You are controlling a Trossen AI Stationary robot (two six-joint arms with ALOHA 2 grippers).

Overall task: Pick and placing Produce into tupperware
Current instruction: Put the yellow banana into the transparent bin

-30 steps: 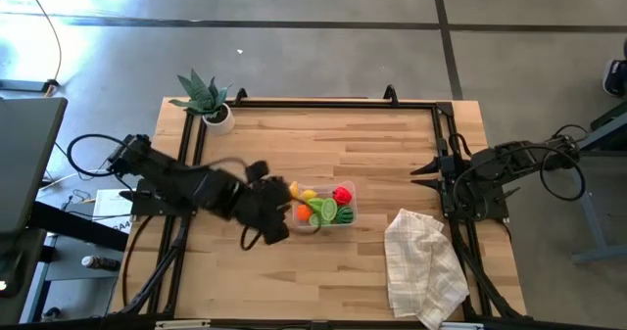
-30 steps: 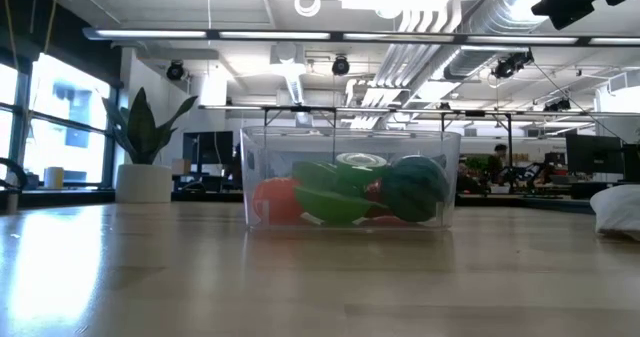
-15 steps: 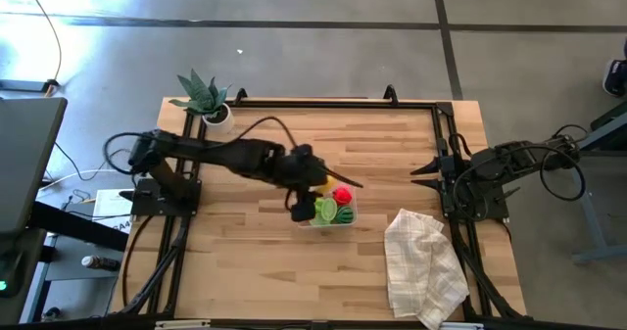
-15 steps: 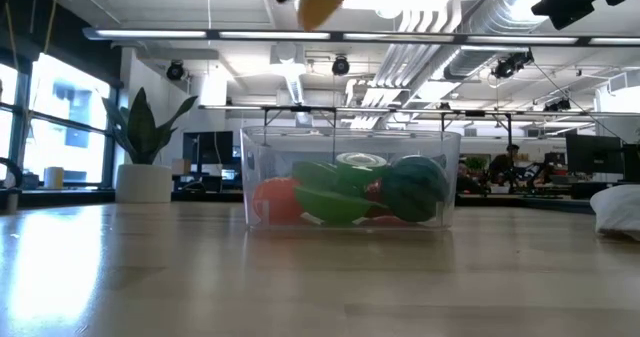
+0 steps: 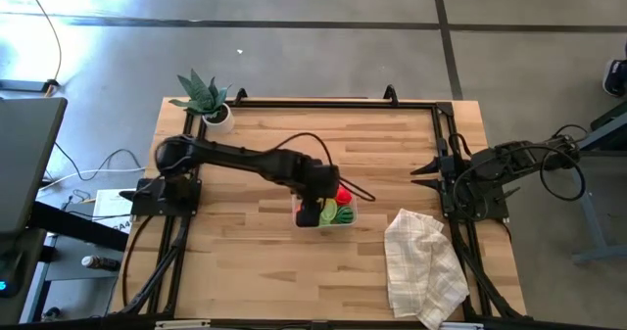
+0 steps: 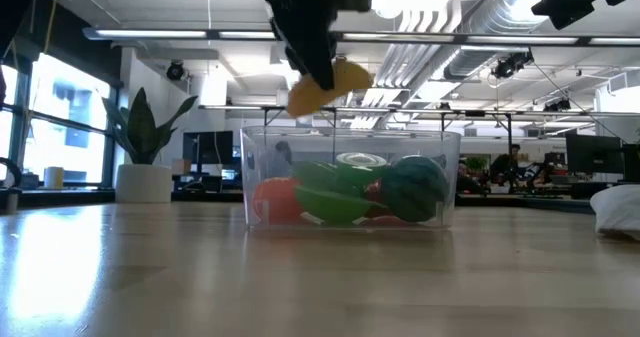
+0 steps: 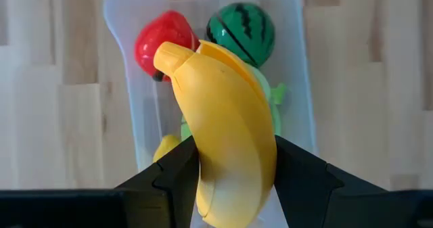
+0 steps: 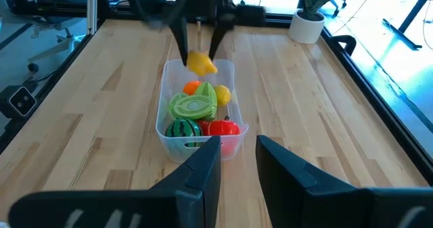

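The left gripper's [image 7: 233, 170] two dark fingers [image 7: 177, 177] are clamped on either side of a curved yellow toy banana [image 7: 226, 126], which juts forward from between them. The banana hangs just above the small clear rectangular plastic tupperware [image 5: 345, 219], over its end nearest the left arm. Inside lie a striped green watermelon [image 7: 241, 27], a red piece, probably the pepper [image 7: 157, 44], an orange [image 6: 275, 199] and green pieces [image 8: 193, 105]. The right gripper [image 5: 419, 169] waits well apart from the tupperware at the table's right edge, fingers slightly parted.

Pale wood-plank table [image 5: 392, 154], matt; clear plastic tupperware [image 8: 177, 70] (faintly glossy); smooth plastic banana [image 7: 226, 126].
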